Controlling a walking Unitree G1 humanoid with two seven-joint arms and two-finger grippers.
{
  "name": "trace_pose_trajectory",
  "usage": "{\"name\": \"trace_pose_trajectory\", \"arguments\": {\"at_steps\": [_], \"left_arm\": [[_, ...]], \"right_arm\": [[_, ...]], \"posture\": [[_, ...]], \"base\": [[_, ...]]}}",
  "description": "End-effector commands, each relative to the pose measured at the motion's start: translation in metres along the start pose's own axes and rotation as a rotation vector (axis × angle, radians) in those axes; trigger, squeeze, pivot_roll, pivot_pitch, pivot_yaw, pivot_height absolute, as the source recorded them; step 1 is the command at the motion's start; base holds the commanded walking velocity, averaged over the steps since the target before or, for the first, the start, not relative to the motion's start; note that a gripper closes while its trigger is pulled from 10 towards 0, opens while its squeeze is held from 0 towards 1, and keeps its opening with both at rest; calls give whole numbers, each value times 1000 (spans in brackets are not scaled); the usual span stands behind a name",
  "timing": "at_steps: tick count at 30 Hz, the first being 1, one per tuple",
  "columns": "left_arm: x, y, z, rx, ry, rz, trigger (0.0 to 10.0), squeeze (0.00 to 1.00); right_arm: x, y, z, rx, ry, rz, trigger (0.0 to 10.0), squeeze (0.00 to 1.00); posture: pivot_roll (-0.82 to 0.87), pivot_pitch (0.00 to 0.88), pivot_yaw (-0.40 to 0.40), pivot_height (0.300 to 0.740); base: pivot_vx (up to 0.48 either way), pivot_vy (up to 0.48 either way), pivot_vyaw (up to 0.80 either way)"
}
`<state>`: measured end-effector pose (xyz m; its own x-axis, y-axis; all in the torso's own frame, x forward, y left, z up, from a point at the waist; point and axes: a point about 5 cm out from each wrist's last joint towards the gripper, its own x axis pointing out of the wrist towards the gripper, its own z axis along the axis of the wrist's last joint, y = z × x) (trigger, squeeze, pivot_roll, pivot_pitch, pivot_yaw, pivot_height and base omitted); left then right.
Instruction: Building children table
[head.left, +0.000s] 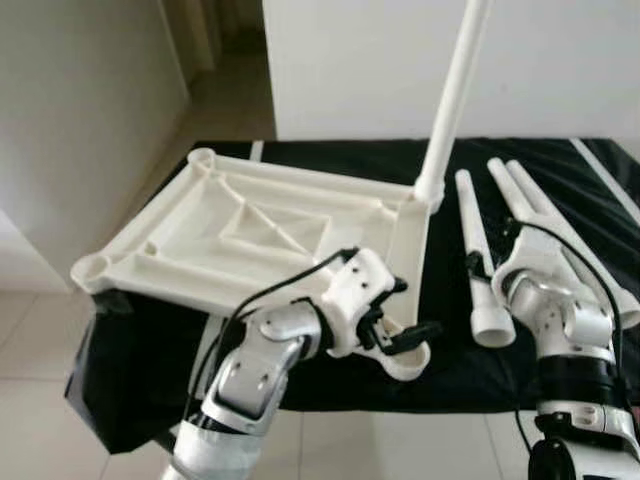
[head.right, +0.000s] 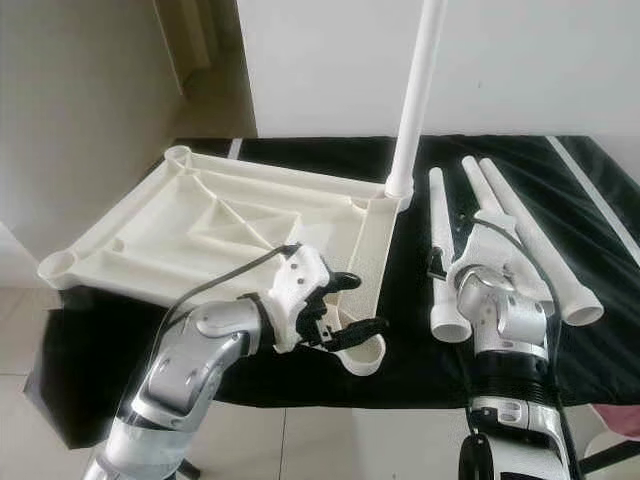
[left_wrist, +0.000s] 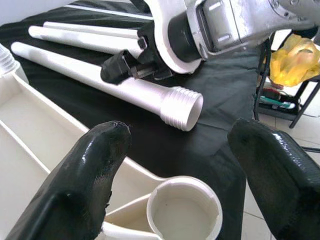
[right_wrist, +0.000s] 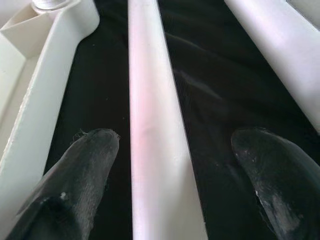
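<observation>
A white plastic tabletop lies upside down on black cloth. One white leg stands upright in its far right corner socket. Three loose legs lie to the right of it; the nearest leg has a threaded end pointing toward me. My left gripper is open, with one finger on each side of the tabletop's near right corner socket. My right gripper is open and straddles the nearest loose leg, with a gap on both sides.
The two other loose legs lie close together further right. The black cloth hangs over the front edge above a tiled floor. A white wall stands behind. A yellow bag sits on a stand to the right.
</observation>
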<state>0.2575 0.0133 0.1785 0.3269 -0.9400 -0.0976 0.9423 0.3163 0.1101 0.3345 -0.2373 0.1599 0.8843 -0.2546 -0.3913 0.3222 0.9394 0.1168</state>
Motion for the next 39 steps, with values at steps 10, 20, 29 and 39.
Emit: {"name": "trace_pose_trajectory", "arguments": {"at_steps": [10, 20, 29, 39], "left_arm": [[-3, -8, -3, -52, 23, 12, 10000, 0], [-4, -8, -3, -61, 28, 19, 10000, 0], [-4, -7, -3, -71, 29, 31, 10000, 0], [-1, 1, 3, -55, 15, 56, 10000, 0]], "right_arm": [[11, 10, 5, 45, 157, 32, 10000, 0], [17, 8, -11, 2, 229, 15, 10000, 0], [20, 1, -38, 29, 339, -31, 1137, 0], [16, 11, -40, 114, 339, 51, 0, 0]], "posture": [[32, 0, 19, 740], [35, 0, 18, 740], [38, 0, 17, 740], [33, 0, 18, 740]], "base": [[0, 0, 0], [0, 0, 0], [0, 0, 0], [0, 0, 0]]}}
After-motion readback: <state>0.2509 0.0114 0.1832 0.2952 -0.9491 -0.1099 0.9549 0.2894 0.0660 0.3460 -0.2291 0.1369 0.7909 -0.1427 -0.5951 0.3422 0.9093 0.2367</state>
